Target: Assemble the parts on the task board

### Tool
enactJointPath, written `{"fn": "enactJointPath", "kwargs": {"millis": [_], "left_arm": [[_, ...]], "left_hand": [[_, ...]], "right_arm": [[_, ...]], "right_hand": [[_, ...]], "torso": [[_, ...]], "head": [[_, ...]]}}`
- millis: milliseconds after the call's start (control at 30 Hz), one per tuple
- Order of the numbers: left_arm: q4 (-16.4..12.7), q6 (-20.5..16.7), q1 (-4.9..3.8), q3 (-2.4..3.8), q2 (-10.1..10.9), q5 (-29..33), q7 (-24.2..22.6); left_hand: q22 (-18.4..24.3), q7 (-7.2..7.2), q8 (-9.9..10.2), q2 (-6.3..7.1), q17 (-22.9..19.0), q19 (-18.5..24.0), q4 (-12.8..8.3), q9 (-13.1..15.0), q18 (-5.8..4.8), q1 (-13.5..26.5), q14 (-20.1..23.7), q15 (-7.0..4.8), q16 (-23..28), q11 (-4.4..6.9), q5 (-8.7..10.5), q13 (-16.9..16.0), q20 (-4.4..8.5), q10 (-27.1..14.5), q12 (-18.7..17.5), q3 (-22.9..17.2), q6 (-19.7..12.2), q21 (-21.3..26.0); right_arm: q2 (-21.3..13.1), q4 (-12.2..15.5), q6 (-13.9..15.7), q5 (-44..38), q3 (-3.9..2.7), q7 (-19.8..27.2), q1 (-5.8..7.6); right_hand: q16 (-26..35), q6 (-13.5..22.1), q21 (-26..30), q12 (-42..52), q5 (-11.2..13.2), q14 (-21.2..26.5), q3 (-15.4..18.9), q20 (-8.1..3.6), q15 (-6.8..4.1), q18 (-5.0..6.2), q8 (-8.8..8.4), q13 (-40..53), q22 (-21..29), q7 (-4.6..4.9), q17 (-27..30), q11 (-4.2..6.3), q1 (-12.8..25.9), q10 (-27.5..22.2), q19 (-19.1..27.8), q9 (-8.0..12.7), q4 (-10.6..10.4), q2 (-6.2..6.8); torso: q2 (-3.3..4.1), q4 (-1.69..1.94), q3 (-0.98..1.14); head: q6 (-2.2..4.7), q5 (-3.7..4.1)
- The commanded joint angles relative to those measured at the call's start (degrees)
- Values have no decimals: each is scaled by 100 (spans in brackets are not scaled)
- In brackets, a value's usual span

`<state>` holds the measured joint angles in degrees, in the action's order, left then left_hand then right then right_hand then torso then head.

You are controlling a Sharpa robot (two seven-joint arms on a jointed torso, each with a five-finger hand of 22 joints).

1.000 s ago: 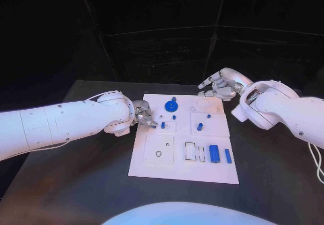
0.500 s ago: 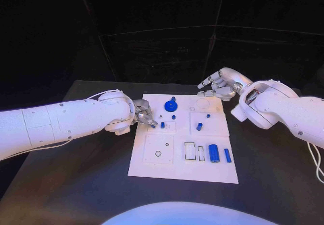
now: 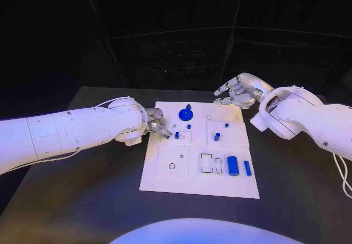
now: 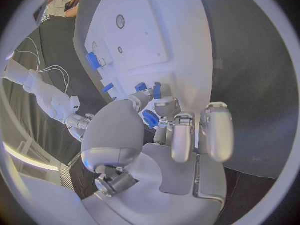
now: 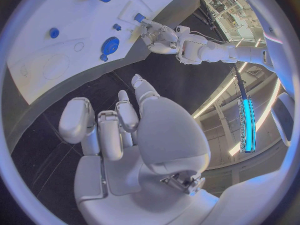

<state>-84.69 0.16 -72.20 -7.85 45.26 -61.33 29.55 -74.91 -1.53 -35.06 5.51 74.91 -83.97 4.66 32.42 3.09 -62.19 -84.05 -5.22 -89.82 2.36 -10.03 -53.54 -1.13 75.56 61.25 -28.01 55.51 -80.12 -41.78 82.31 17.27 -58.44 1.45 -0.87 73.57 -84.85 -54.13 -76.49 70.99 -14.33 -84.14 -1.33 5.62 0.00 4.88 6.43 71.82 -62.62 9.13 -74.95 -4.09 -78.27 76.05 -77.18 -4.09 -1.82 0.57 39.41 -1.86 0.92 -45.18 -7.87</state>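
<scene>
- Left hand [image 3: 156, 127] sits at the left edge of the task board [image 3: 183, 180], fingers curled in over a small blue peg [image 3: 176, 135]; in the left wrist view the fingers [image 4: 177, 135] bunch close by that peg [image 4: 157, 90], but whether they actually grip it cannot be told.
- Task board lies flat mid-surface [image 3: 88, 203], white, with square insets.
- Blue round knob part [image 3: 185, 115] stands near the board's far edge, a small blue peg just beside it.
- Short blue peg [image 3: 217, 136] stands right of centre.
- Big blue cylinder [image 3: 232, 166] and thin blue cylinder [image 3: 248, 169] lie side by side at the near right.
- Right hand [image 3: 236, 92] hangs past the board's far right corner, fingers loosely apart, holding nothing, touching no part.
</scene>
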Motion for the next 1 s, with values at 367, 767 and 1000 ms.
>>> {"fn": "enactJointPath", "kwargs": {"millis": [367,767,1000], "left_arm": [[31,173,22,-16,-40,-18,39],[63,158,22,-15,-66,-33,43],[87,142,21,-15,-81,-33,44]], "left_hand": [[-552,16,43,14,1509,-161,138,-71,-49,165,-595,-38,-18,13,15,-62,36,81,75,370,115,-39],[-574,12,62,-21,1509,-170,324,-152,-53,259,-595,-39,-18,11,14,-71,36,87,82,711,158,-48],[-599,9,65,-56,1509,-181,497,-204,-58,332,-595,-35,-18,7,15,-88,35,97,96,971,183,-63]], "right_arm": [[-6,23,-8,-10,-3,21,11],[-6,28,-4,-10,-3,26,11],[-9,28,0,-10,-3,29,11]], "right_hand": [[21,28,40,11,-22,-384,16,3,-42,51,35,-9,5,-1,-633,8,4,-21,26,7,-33,-57],[21,28,40,11,-22,-384,16,3,-42,51,35,-9,5,-1,-633,8,4,-21,26,7,-33,-57],[21,28,40,11,-22,-384,16,3,-42,51,35,-9,5,-1,-633,8,4,-21,26,7,-33,-57]], "torso": [[1,8,-4],[-1,9,-4],[-3,10,-4]], "head": [[-10,12],[-9,18],[-17,23]]}}
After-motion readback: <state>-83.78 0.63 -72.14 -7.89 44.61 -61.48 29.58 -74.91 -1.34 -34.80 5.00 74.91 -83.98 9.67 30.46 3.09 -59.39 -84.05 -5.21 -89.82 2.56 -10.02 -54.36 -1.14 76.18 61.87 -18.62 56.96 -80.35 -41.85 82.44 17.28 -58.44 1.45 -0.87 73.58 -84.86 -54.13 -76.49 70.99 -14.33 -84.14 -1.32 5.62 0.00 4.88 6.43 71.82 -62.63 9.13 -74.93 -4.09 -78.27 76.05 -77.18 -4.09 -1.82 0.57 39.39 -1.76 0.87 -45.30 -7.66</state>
